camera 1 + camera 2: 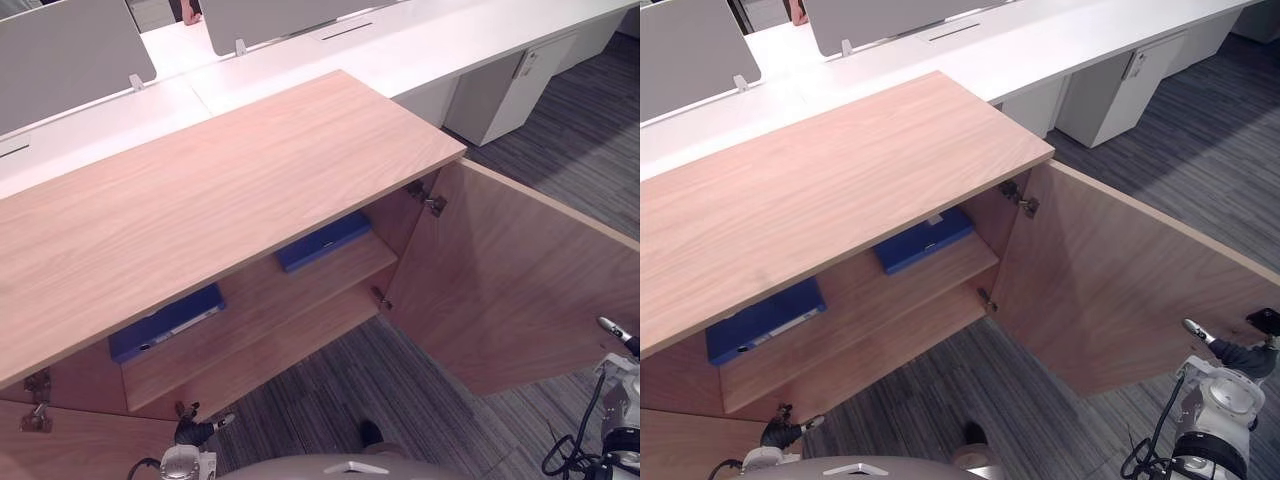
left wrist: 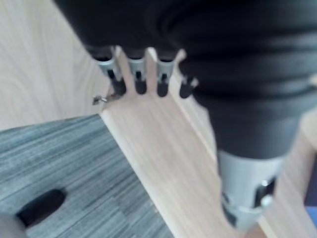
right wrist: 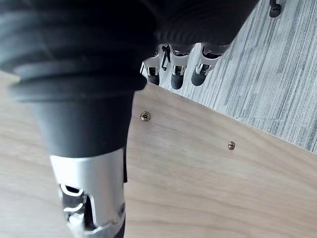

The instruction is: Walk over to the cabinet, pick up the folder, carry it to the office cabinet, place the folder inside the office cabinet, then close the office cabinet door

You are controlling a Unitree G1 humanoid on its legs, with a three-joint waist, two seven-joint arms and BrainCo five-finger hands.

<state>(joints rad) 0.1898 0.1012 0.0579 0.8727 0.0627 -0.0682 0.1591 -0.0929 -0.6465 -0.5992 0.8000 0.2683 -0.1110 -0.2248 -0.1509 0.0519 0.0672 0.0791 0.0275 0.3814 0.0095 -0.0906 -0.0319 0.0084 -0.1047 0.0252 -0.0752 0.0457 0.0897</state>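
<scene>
The right hand (image 1: 1238, 357) and left hand (image 2: 140, 79) are held relaxed, empty; a folder (image 1: 322, 240) is laid inside the open cabinet (image 1: 200, 190), over grey carpet (image 1: 330, 390).

The left hand (image 1: 193, 432) hangs low at the robot's left side, fingers (image 2: 119, 85) relaxed and empty. The right hand (image 1: 1238, 357) is held low at its right side, fingers (image 3: 174, 75) likewise relaxed and empty.

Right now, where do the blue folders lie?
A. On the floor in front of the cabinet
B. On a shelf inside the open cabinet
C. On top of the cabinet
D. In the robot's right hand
B: one blue folder and a second blue folder lie flat on the upper shelf inside the cabinet, whose door stands open.
</scene>
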